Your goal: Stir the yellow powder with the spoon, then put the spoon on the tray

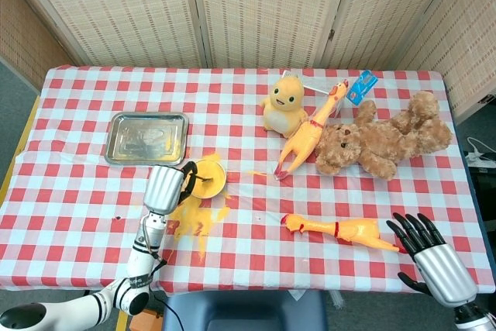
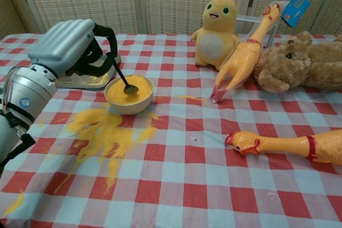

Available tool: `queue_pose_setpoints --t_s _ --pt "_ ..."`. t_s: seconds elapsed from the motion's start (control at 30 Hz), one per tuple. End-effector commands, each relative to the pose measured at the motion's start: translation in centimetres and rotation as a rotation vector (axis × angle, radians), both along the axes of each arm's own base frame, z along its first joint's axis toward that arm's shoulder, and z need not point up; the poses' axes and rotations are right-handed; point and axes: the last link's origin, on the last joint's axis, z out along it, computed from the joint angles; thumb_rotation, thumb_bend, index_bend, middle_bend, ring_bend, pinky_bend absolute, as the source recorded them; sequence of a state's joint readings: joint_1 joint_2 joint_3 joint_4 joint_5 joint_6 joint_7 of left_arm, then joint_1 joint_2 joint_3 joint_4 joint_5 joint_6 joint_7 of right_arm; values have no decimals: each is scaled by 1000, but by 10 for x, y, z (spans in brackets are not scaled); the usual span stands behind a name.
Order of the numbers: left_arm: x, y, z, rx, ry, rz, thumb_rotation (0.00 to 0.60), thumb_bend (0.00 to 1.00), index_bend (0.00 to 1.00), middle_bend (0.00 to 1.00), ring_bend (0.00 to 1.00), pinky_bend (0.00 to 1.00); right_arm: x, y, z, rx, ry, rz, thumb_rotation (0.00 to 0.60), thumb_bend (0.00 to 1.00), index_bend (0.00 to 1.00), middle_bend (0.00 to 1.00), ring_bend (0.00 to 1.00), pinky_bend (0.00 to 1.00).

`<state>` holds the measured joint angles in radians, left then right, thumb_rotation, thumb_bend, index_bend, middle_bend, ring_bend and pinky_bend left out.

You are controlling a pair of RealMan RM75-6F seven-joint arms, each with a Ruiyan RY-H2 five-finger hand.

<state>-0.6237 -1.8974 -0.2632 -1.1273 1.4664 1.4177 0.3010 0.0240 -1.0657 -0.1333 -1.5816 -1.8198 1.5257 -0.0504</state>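
On the counter: one tray, one bowl of powder, one spoon, two rubber chickens, one yellow plush, one teddy bear, one blue tag, and two hands

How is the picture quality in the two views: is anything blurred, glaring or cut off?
Head view: even light, soft shadows, all sharp; the tray shows a pale sheen. Chest view: the left robot hand looms large and sharp; the lower rubber chicken is cut off at the right edge.
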Motion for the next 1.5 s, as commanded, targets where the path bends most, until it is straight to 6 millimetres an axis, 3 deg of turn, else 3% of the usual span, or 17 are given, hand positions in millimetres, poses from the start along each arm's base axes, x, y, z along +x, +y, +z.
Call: queue_pose_setpoints --t_s 0.03,0.73,1.13,1.33,1.5 --pt "1 4 2 18 -2 -6 600 754 780 1000 1000 1000 0 0 0 -1 0 -1 600 77 0 0 0 0" --pt "-3 9 1 55 43 -47 600 756 781 1000 1000 1000 1 2 0 8 -6 3 600 76 0 0 0 0" --pt "-6 -8 -2 -37 -2 -26 600 750 784 1000 1000 1000 2 5 3 -6 -9 13 600 77 0 0 0 0" --pt "4 -16 5 -61 -51 -36 600 748 784 1000 1000 1000 3 6 4 -6 -12 17 600 76 0 0 0 0" --pt "12 -10 12 -30 -49 -53 600 748 784 1000 1000 1000 2 6 4 -2 -14 15 600 76 0 0 0 0"
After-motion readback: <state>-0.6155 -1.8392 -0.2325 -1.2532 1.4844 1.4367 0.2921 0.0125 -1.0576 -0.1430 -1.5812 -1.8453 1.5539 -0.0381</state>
